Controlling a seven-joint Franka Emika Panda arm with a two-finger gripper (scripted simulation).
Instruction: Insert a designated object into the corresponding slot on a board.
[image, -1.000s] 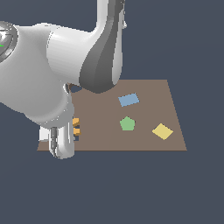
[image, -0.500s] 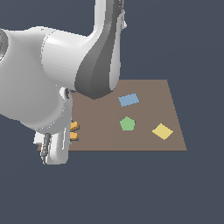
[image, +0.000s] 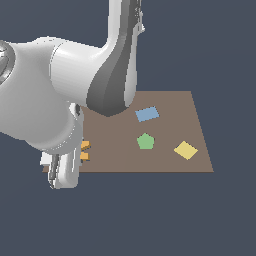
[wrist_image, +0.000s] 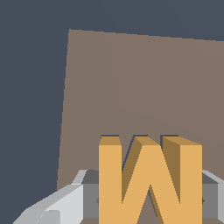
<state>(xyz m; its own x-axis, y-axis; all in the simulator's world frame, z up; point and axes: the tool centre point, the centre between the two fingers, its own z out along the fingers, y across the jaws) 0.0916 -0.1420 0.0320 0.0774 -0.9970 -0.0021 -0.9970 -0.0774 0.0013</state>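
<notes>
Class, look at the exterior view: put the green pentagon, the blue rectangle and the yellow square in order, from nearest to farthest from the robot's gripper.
The gripper sits at the board's corner on the exterior view's left.
1. Green pentagon: mid-board, nearest.
2. Blue rectangle: farther back on the board, a little farther off.
3. Yellow square: toward the exterior view's right, farthest.

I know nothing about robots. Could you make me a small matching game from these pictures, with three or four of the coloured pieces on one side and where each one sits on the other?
Things:
1. orange M block
2. blue rectangle
3. green pentagon
4. yellow square

Places:
A. nearest the brown board's edge at the exterior view's right
B. between the fingers of the claw
C. near the middle of the board
D. farther back on the board, behind the pentagon

Pairs: 1-B, 2-D, 3-C, 4-A
</notes>
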